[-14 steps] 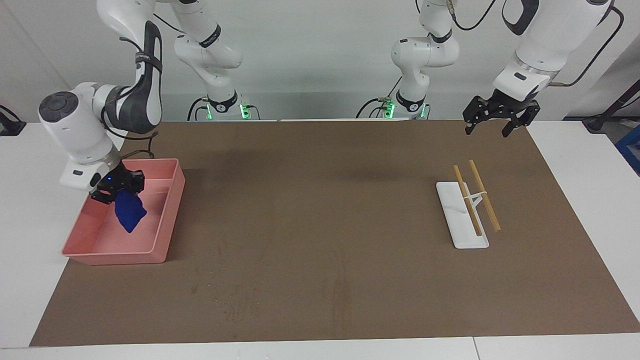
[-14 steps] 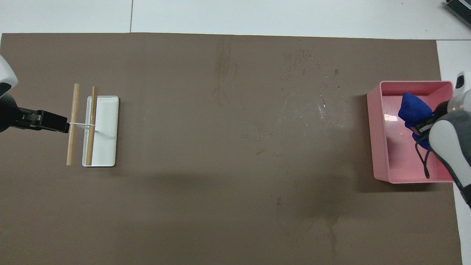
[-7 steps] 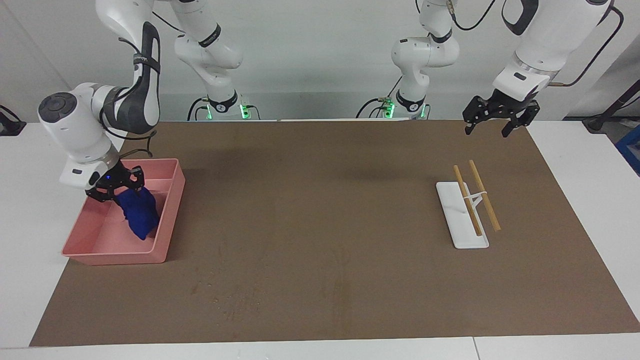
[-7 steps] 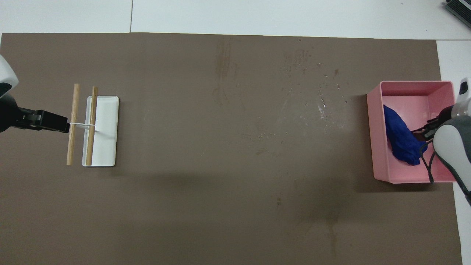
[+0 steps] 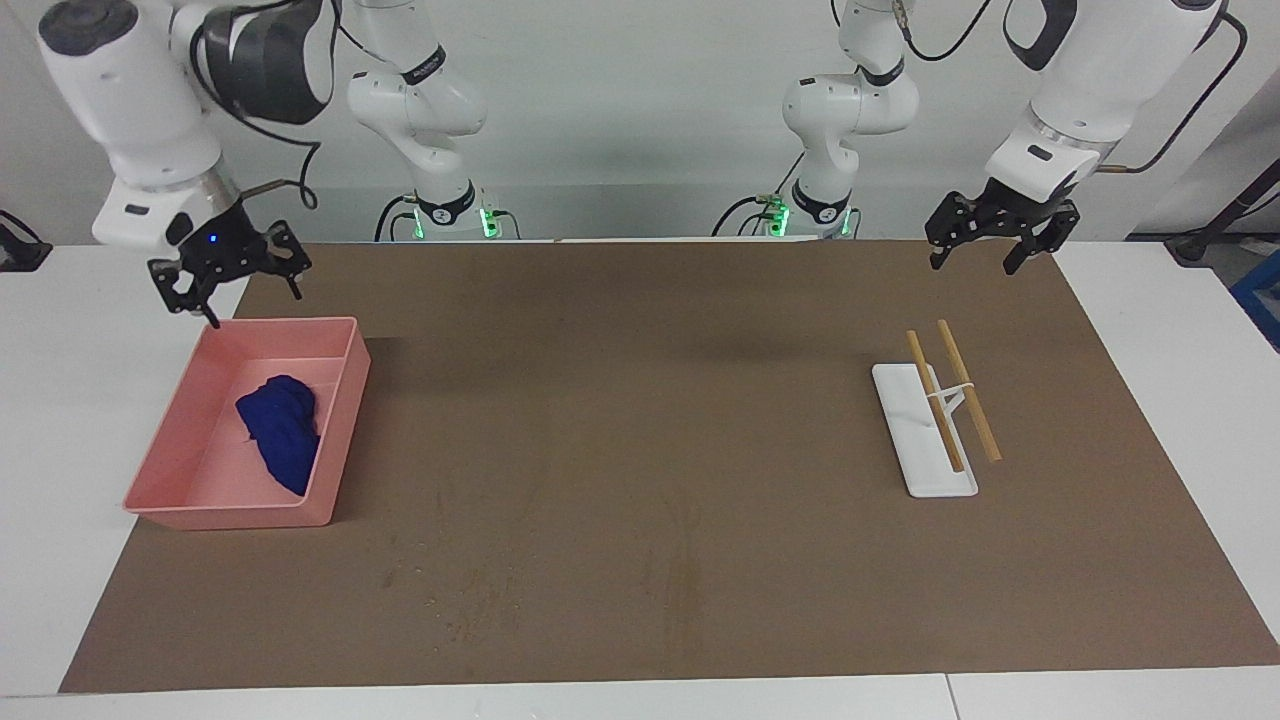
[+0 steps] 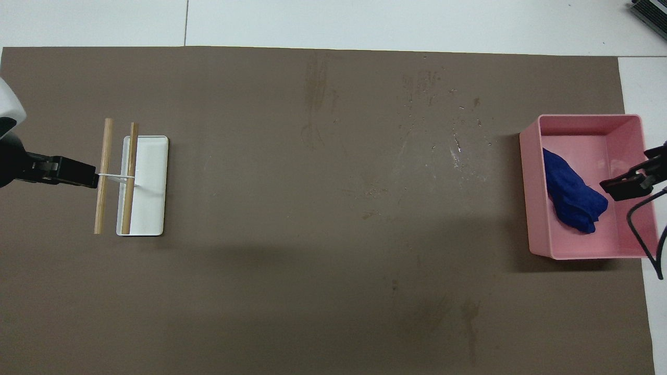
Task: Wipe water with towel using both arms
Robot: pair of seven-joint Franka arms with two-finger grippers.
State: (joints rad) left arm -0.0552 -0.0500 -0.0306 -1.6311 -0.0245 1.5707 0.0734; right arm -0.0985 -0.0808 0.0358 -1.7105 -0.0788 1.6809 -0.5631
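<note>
The royal-blue towel [image 5: 280,432] lies bunched in the pink tray [image 5: 345,400] at the right arm's end of the table. It also shows in the overhead view [image 6: 572,197], against the wall of the tray [image 6: 527,192] toward the table's middle. My right gripper [image 5: 232,295] is open and empty. It hangs in the air over the tray's outer edge, well above the towel; its tips show in the overhead view [image 6: 633,182]. My left gripper [image 5: 972,262] is open and empty, and waits in the air over the mat at the left arm's end [image 6: 78,176].
A white rectangular plate [image 5: 915,455] lies at the left arm's end with two wooden sticks [image 5: 950,400] tied by a white band across it. Faint droplets and streaks [image 6: 456,148] mark the brown mat [image 5: 640,450] beside the tray.
My right gripper has opened and let go of the towel, which now lies in the tray. The gripper has risen and drawn back from the table's middle. The left arm has not moved.
</note>
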